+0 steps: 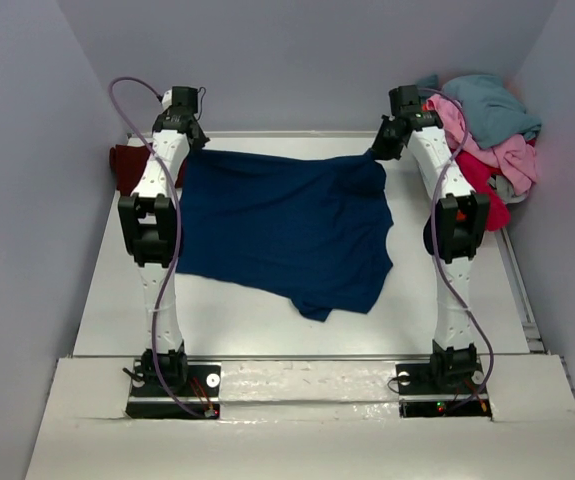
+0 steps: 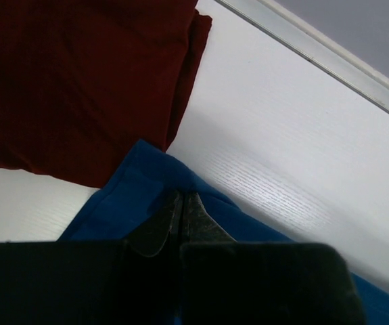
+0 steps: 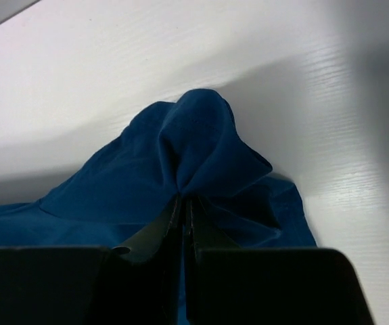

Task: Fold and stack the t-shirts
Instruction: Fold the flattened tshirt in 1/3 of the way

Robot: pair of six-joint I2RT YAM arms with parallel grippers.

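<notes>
In the top view, the blue t-shirt [image 1: 282, 230] was spread out between the two arms, over the white table [image 1: 237, 325]. The left gripper [image 1: 195, 140] pinched one far corner and the right gripper [image 1: 379, 150] pinched the other. The near edge sagged lower on the right. A folded dark red t-shirt [image 1: 130, 165] lay at the far left. A messy pile of t-shirts [image 1: 492, 130] sat in the far right corner.

In the left wrist view, the left gripper [image 2: 182, 196] was pressed shut on a thin edge of blue cloth, near the dark red t-shirt [image 2: 79, 81]. It had only a little cloth, so a hard pull could make the cloth slip out.

In the right wrist view, the right gripper [image 3: 184, 201] squeezed a bunched lump of cloth. That lump could leave a crooked, wrinkly fold.

The cloth looked soft and floppy, with round folds. The table looked hard and flat, with fine lines
</notes>
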